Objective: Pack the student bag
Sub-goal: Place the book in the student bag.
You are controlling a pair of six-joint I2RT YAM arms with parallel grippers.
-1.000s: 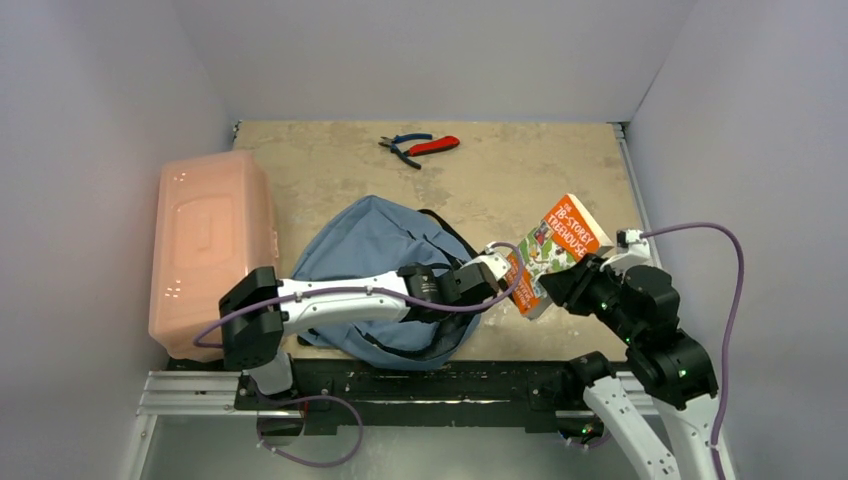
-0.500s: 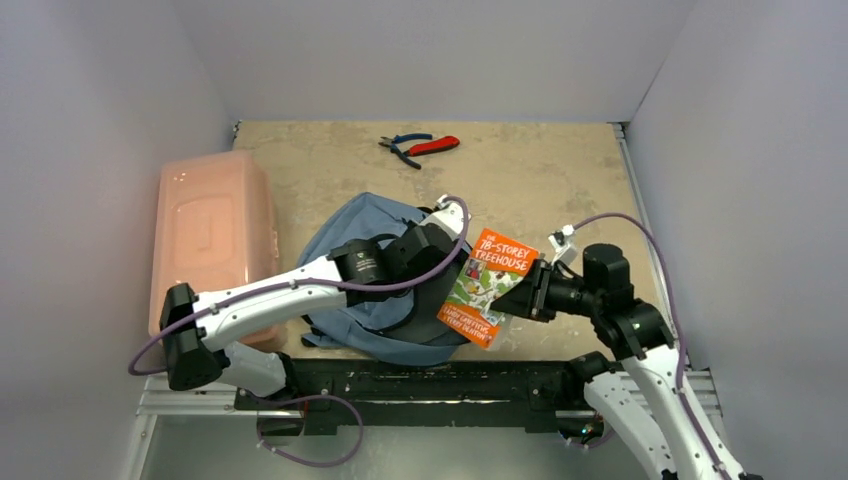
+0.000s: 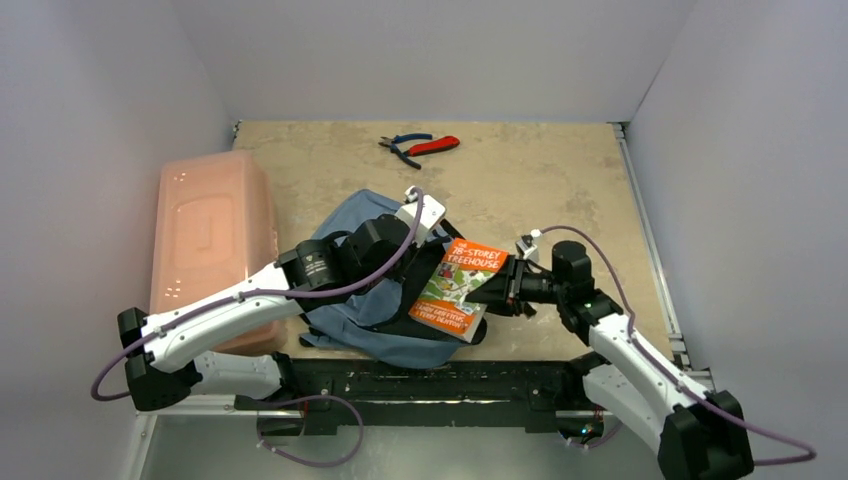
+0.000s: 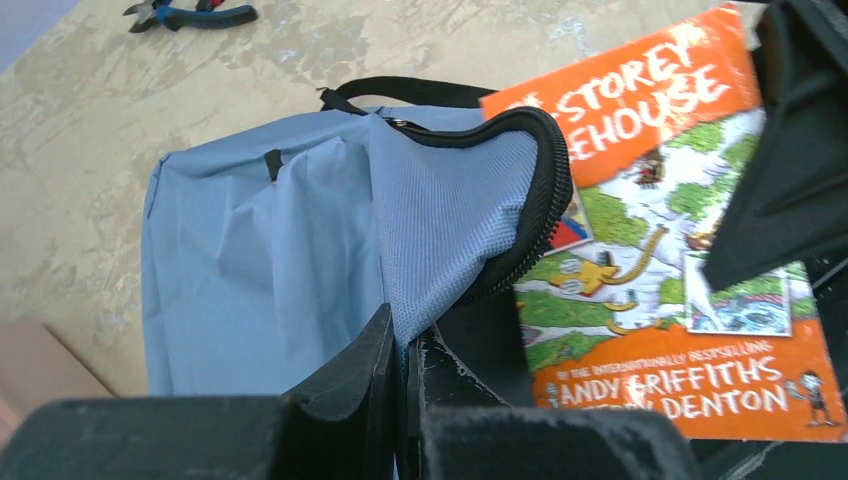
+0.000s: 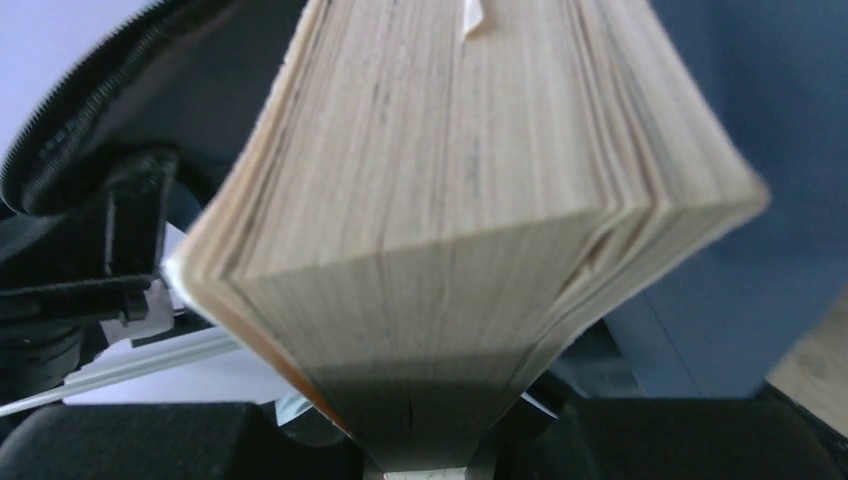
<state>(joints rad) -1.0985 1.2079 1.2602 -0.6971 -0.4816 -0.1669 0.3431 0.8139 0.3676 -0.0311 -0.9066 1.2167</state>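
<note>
- Top view: the student bag lay near the middle of the worktop, towards its near edge, just right of the pink box. The left hand reached across the bag to its right side. The right hand held an orange book by its right edge, cover up, with the book's left part over the bag's dark opening. Red and blue pliers lay well apart at the far edge.
- Left wrist view: the left hand had its fingers pressed together on a fold of the student bag beside the black zip trim, and the fabric stood up from the pinch. The book lay just right of the raised zip edge, partly behind it. A dark part of the right hand covered the book's right side. The pliers lay on the worktop beyond.
- Right wrist view: the right hand pinched the book at the near edge, page block facing the camera and fanning slightly. Blue fabric of the student bag filled the right side.
</note>
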